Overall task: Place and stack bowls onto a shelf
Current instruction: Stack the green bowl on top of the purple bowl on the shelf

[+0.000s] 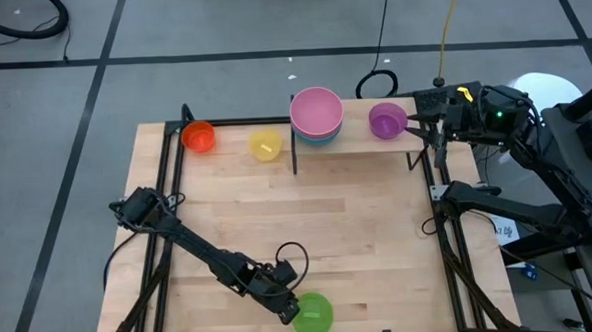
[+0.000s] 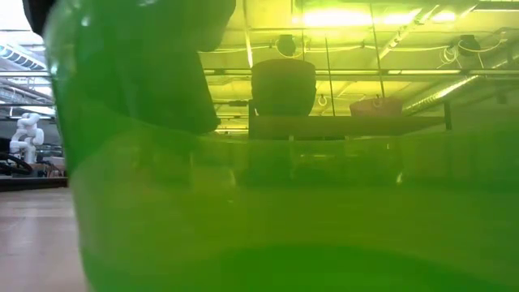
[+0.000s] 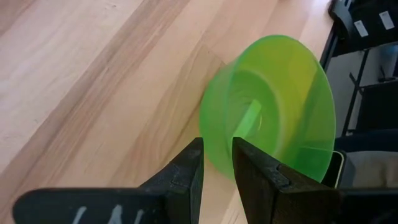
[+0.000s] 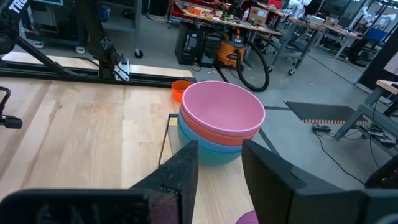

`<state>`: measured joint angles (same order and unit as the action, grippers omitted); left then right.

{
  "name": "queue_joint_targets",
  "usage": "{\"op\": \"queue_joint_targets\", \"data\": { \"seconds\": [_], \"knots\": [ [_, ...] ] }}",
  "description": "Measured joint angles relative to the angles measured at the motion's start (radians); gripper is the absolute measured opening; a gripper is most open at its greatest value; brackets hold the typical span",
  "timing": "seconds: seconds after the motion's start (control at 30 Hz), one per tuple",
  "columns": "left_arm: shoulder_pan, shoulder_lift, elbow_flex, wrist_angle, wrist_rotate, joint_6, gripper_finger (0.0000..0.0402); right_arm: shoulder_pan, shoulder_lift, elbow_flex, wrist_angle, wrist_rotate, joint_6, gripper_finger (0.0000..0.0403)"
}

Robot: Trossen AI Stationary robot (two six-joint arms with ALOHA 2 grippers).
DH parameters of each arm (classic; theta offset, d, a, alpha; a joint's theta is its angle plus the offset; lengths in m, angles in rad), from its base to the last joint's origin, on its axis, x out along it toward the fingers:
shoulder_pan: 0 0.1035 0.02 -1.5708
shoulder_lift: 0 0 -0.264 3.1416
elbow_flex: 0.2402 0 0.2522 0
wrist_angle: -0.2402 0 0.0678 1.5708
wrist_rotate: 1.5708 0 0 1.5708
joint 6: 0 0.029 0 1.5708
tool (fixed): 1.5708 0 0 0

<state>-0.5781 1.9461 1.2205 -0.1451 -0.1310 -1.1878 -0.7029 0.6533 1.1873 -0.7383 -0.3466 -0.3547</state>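
Note:
A translucent green bowl (image 1: 314,314) sits close to the table's near edge and fills the low view (image 2: 284,203). My left gripper (image 1: 290,304) is part open at its left side. On the shelf (image 1: 360,143) at the far edge stand a bowl stack with a pink bowl on top (image 1: 317,113) and a purple bowl (image 1: 386,120). An orange bowl (image 1: 199,137) and a yellow bowl (image 1: 265,144) rest on the table left of the shelf. My right gripper (image 4: 221,158) hovers part open at the shelf's right end, facing the pink stack (image 4: 221,121). My left gripper (image 3: 217,149) holds its two fingers apart at the green bowl's wall (image 3: 217,163), and a strip of green fills the narrow gap. The fingers slant down from the table's left side. The bowl looks upright, rim (image 3: 323,106) up. Whether it touches the table does not show.
Black frame rails (image 1: 172,191) run along the table's left and right sides. The shelf's thin black supports (image 1: 294,151) stand at its ends. Bare tabletop (image 1: 328,215) lies between the green bowl and the shelf. The right arm's base (image 1: 498,212) sits off the right edge.

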Motion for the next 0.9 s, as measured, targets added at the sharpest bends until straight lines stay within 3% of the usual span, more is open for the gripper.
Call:
{"op": "queue_joint_targets", "data": {
  "seconds": [0.9],
  "knots": [
    [0.003, 0.0, 0.0, -0.01, 0.037, -0.008, 0.0088, 0.0, 0.0, 0.0, 0.0, 0.0, -0.001, 0.0118]
  ]
}}
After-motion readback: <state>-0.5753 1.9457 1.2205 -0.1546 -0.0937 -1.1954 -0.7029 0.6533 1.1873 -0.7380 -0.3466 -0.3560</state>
